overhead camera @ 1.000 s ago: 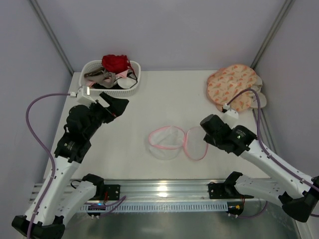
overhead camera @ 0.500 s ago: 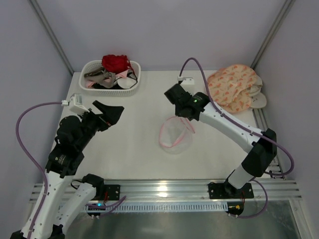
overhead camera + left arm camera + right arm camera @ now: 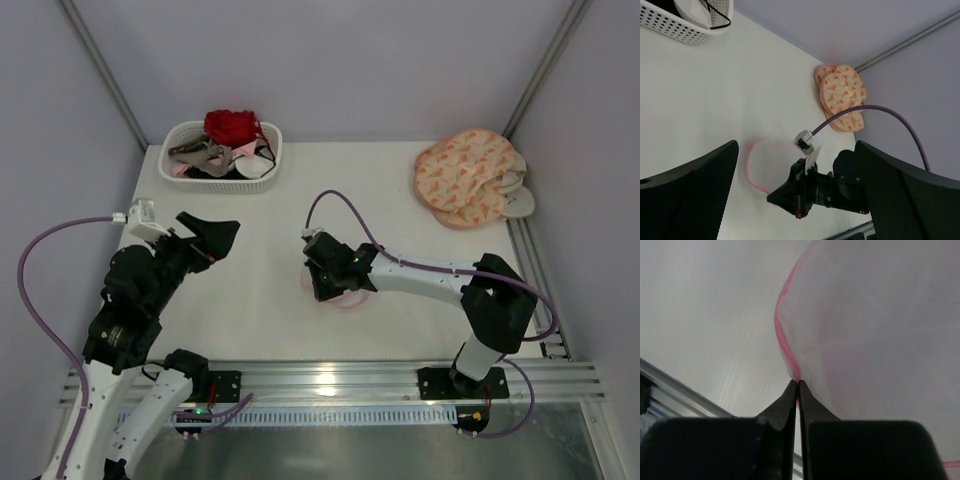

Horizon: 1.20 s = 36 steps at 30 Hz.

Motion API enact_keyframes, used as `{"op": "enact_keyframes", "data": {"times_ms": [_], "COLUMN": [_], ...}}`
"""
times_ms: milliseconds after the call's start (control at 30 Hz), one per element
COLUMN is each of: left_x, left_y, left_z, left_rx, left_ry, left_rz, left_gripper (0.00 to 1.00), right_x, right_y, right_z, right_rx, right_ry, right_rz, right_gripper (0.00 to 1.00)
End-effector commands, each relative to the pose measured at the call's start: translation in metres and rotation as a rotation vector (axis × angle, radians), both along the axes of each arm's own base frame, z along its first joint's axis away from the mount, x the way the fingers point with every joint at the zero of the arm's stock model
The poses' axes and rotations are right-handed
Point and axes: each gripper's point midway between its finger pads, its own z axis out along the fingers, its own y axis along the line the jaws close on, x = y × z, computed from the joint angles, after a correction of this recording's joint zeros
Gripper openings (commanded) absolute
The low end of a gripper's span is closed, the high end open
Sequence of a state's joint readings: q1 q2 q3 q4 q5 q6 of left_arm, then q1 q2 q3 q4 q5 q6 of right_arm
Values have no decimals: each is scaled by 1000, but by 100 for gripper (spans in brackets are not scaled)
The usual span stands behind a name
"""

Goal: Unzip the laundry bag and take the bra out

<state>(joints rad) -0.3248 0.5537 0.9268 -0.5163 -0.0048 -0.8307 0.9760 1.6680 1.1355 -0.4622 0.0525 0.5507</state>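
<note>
The laundry bag (image 3: 352, 296), a small white mesh pouch with a pink zipper rim, lies mid-table, mostly hidden under my right wrist. My right gripper (image 3: 318, 283) is shut on its pink rim, as the right wrist view shows (image 3: 798, 384), with the mesh (image 3: 865, 340) spreading beyond the tips. Nothing shows through the mesh. The left wrist view shows the pink rim (image 3: 752, 167) beside the right wrist. My left gripper (image 3: 215, 232) hovers open and empty over the table's left part, its fingers wide apart (image 3: 796, 145). A peach orange-patterned padded fabric piece (image 3: 465, 177) lies at the back right, outside the bag.
A white basket (image 3: 268, 172) with a red garment (image 3: 230, 125) and other clothes stands at the back left. An aluminium rail (image 3: 330, 380) runs along the near edge. Frame posts stand at both back corners.
My right arm swung from the right side across to the middle-left, carrying the bag's rim with it. The open bag folded shut and shifted left. My left arm drew back slightly.
</note>
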Motion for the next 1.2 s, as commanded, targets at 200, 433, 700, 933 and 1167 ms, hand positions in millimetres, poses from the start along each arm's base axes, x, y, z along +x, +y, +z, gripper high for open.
{"op": "enact_keyframes", "data": {"times_ms": [200, 433, 700, 933, 1167], "left_x": [0, -10, -27, -35, -31], "left_y": [3, -15, -58, -69, -75], "left_z": [5, 15, 13, 0, -17], "left_rx": [3, -6, -55, -53, -40], "left_ry": [-15, -71, -115, -102, -58], "left_rz": [11, -112, -388, -481, -517], "left_gripper": [99, 99, 99, 99, 100], "right_x": [-37, -34, -32, -37, -34], "right_y": [-14, -42, -93, -124, -138], "right_z": [48, 163, 222, 268, 299], "right_rx": [189, 429, 451, 525, 507], "right_ry": [-67, -336, -487, -616, -700], "right_rz": [13, 4, -110, -140, -144], "right_gripper": [58, 99, 100, 99, 100]}}
